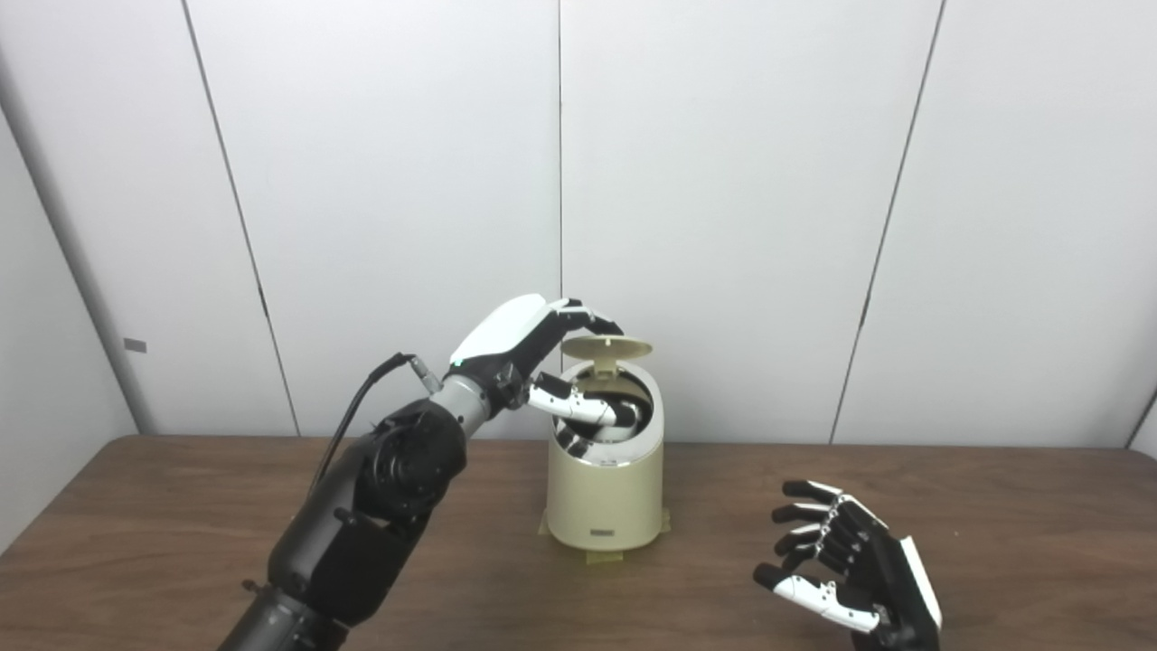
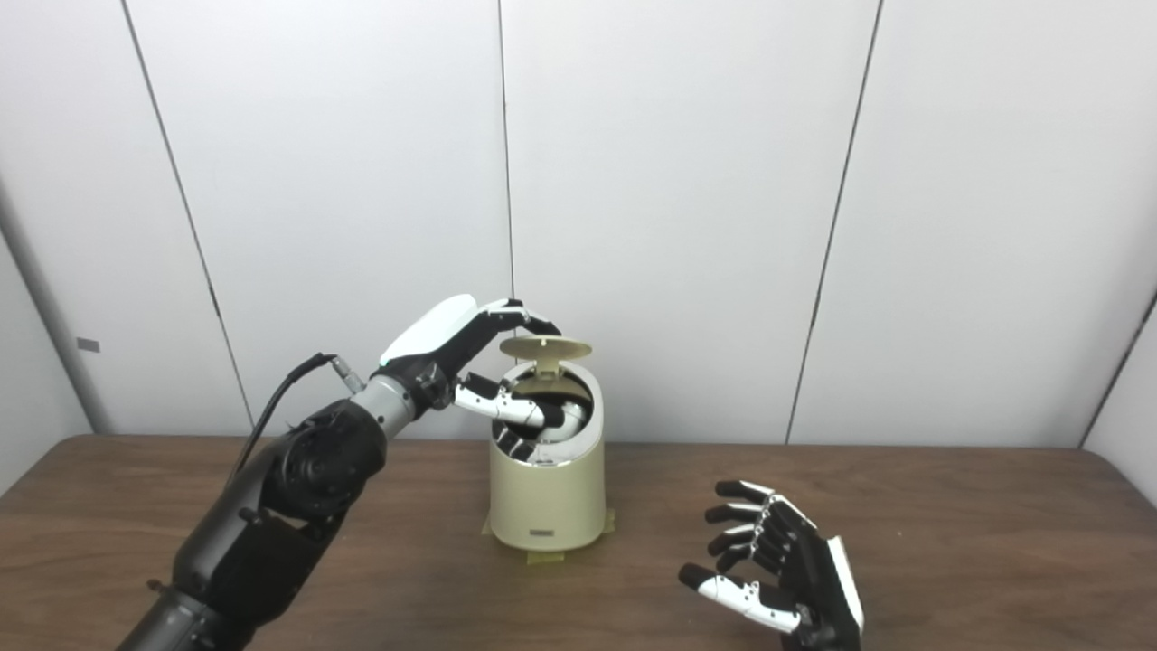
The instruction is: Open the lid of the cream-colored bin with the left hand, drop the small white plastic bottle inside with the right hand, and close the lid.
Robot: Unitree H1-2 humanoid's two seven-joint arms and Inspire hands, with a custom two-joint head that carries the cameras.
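The cream-colored bin (image 1: 604, 493) stands at the table's middle, taped down at its base. Its round lid (image 1: 607, 347) is raised on the rear hinge, and the top opening shows. My left hand (image 1: 533, 348) reaches in from the left, its fingertips (image 1: 598, 320) at the middle of the lid's top edge and its thumb (image 1: 578, 407) stretched across the opening below, apart from the lid. My right hand (image 2: 777, 570) hovers low over the table at the front right, open and empty, palm turned left. No small white bottle shows on the table or in either hand; the bin's inside is mostly hidden.
The brown wooden table (image 1: 181, 524) runs the full width, with its far edge against white wall panels (image 1: 723, 181). My left forearm (image 1: 380, 506) and its cable cross the table's left part. Bare tabletop lies between the bin and my right hand.
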